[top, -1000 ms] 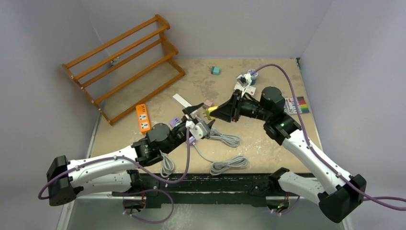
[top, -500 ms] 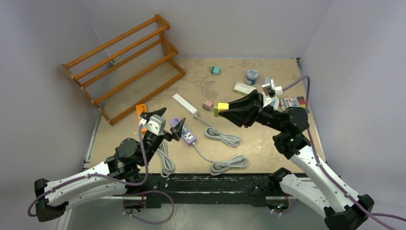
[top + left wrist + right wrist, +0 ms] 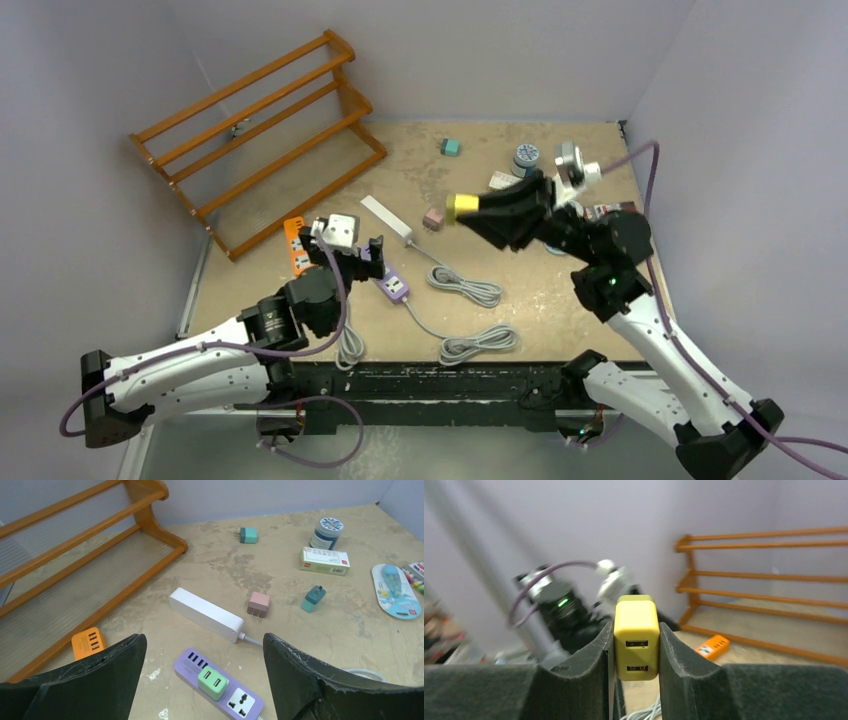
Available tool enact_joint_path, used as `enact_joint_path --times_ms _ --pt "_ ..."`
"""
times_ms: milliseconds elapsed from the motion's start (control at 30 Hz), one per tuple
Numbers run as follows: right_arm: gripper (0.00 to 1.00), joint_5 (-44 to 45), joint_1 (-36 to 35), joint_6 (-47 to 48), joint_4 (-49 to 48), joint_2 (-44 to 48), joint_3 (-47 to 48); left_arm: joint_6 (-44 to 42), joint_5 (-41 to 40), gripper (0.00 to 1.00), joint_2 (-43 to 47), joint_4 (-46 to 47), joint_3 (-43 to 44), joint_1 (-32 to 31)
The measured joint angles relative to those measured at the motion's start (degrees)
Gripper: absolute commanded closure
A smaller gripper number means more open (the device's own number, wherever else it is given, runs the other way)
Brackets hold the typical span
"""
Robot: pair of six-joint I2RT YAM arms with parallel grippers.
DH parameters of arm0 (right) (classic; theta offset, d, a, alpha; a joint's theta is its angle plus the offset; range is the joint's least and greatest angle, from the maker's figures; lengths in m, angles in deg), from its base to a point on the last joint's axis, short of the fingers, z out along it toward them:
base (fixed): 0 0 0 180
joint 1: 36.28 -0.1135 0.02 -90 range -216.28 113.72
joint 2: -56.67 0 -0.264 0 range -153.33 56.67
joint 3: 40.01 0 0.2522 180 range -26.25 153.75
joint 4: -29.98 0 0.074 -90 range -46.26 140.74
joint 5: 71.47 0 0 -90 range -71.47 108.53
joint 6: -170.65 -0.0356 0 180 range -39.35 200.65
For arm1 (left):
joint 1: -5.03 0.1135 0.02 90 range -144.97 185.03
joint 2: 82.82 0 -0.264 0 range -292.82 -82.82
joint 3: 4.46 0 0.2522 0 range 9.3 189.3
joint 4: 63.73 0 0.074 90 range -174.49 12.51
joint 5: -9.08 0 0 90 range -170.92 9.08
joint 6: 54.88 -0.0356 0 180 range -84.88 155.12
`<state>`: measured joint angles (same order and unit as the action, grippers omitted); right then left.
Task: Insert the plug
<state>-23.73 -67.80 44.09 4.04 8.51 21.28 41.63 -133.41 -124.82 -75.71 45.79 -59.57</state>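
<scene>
Right fingers [image 3: 600, 652] are clamped on the yellow plug [image 3: 636, 637], one pad on each side face, its two USB ports facing the wrist camera. From the top camera the yellow plug sits up in the air, clear of the bench [image 3: 560, 300], out over the middle of the surface. It is in no socket.

Over on the left side, the left fingers [image 3: 122, 662] are spread wide and carry nothing. They hang above the purple power strip [image 3: 187, 666], which lies flat on the bench, and the gap between them frames it. A green adapter [image 3: 213, 682] is already seated in that strip, and a free socket shows just beside it toward the strip's near end.

Behind the purple one, the white power strip [image 3: 205, 614] lies at an angle with its cord running off to the right. A pink plug [image 3: 259, 603] rests just beside its end, prongs toward the camera, and a teal plug [image 3: 313, 598] stands a little further right. The orange power strip [image 3: 89, 642] sits at the foot of the wooden rack [image 3: 260, 140] on the left. Two coils of grey cord [image 3: 465, 290] lie near the front edge. At the back, a teal cube [image 3: 248, 535], a blue jar [image 3: 326, 531] and a small white box [image 3: 325, 561].
</scene>
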Motion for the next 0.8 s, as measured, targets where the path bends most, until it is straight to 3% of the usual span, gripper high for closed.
enact_joint_path --times_ms 67,200,400,567,800 --pt "1.0 10.3 0.0 4.3 14.1 -4.6 8.9 3.5 -2.3 0.12 -2.9 -2.9 2.8 0.0" --pt "1.0 22.5 -0.1 8.0 28.5 -10.3 13.4 15.5 -5.0 0.06 -11.1 -13.8 12.0 3.4" --pt "1.0 43.4 -5.3 10.3 51.5 -23.7 13.2 37.3 4.3 0.02 -21.2 -29.9 20.5 17.4" --pt "1.0 50.5 -13.4 10.3 59.2 -27.2 12.9 46.9 14.2 0.02 -31.6 -40.8 27.3 22.4" --pt "1.0 53.4 -14.6 11.1 60.6 -27.4 14.3 51.5 31.4 0.12 -39.4 -43.2 27.3 35.8"
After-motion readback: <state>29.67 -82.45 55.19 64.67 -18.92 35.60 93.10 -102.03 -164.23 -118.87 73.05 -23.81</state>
